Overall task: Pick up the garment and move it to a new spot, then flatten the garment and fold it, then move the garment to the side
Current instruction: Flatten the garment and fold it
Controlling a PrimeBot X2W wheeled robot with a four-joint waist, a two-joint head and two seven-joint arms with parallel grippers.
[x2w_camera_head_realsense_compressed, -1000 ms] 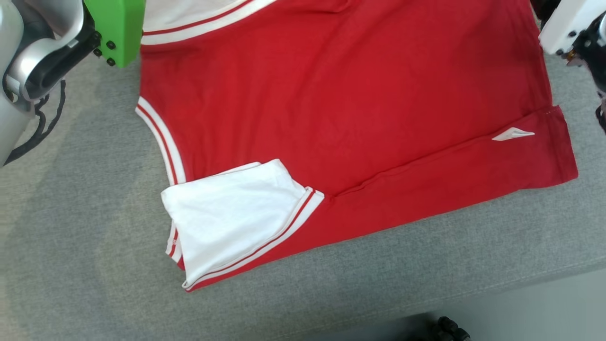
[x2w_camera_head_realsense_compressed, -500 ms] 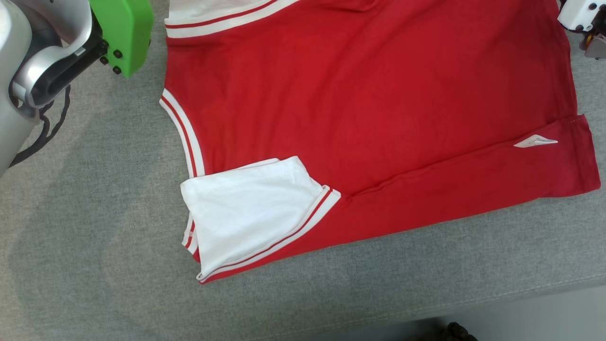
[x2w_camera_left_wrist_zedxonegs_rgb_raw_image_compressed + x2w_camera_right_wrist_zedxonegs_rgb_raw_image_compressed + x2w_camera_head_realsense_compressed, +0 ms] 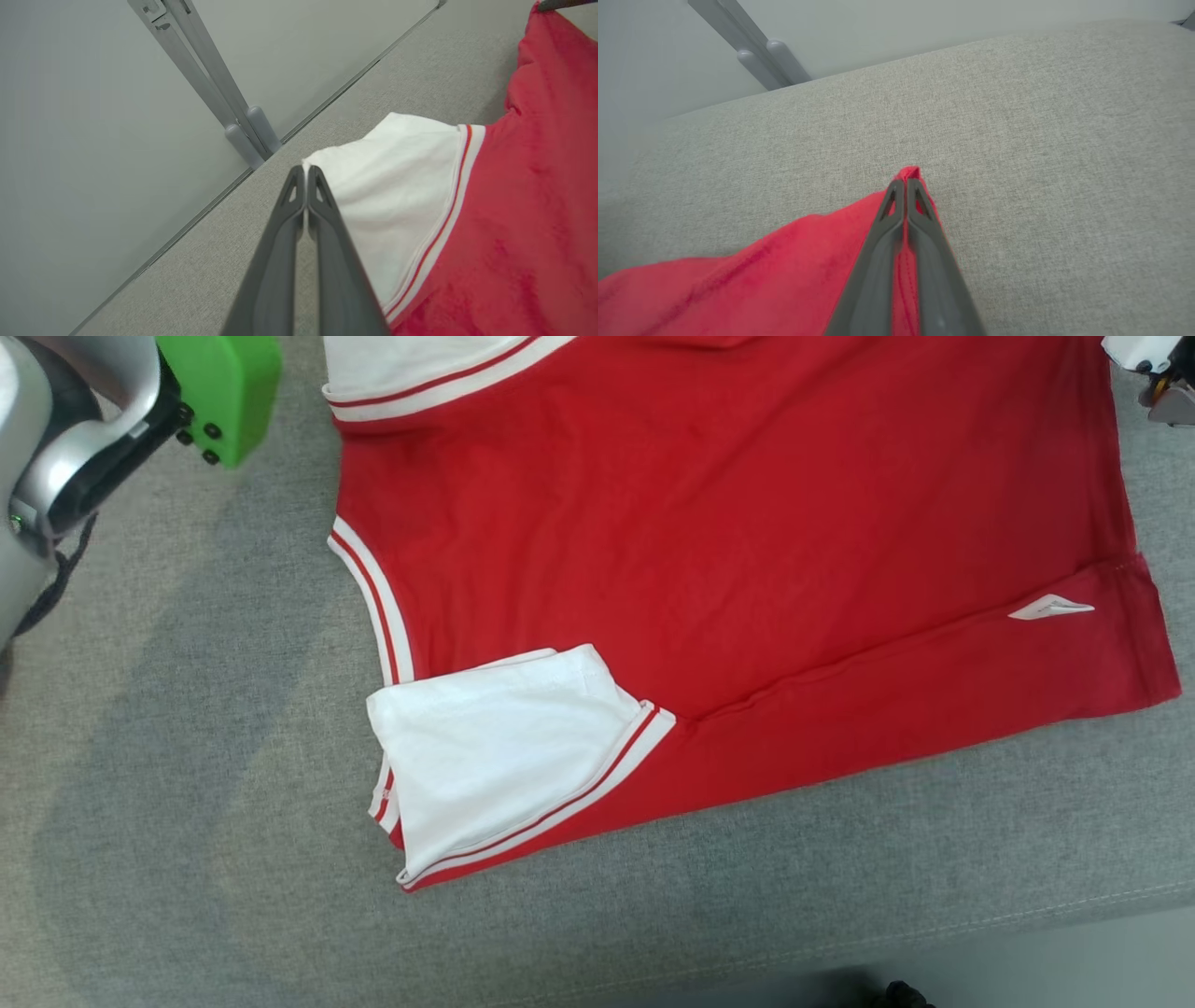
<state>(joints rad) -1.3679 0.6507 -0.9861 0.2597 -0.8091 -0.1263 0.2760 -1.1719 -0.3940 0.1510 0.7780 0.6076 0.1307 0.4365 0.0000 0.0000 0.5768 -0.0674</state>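
Note:
The garment (image 3: 728,541) is a red shirt with white sleeves and striped trim, spread flat on the grey table (image 3: 187,803). One white sleeve (image 3: 504,765) is folded in over its near edge. In the left wrist view my left gripper (image 3: 306,169) is shut, its tips pinching the corner of the other white sleeve (image 3: 397,177). My right gripper (image 3: 905,183) is shut on a red corner of the garment (image 3: 784,270), and a bit of cloth pokes out past its tips. In the head view my left arm's green housing (image 3: 224,383) is at the top left and my right wrist (image 3: 1148,355) at the top right.
The table's front edge (image 3: 1027,915) runs along the bottom right, with pale floor beyond it. A grey metal post (image 3: 210,79) stands past the table's far edge; the post (image 3: 756,51) also appears in the right wrist view. Bare table lies to the left of the garment.
The head view has shifted, so the garment sits further right in it. My right wrist has drawn away toward the top right corner. The garment's lay looks the same.

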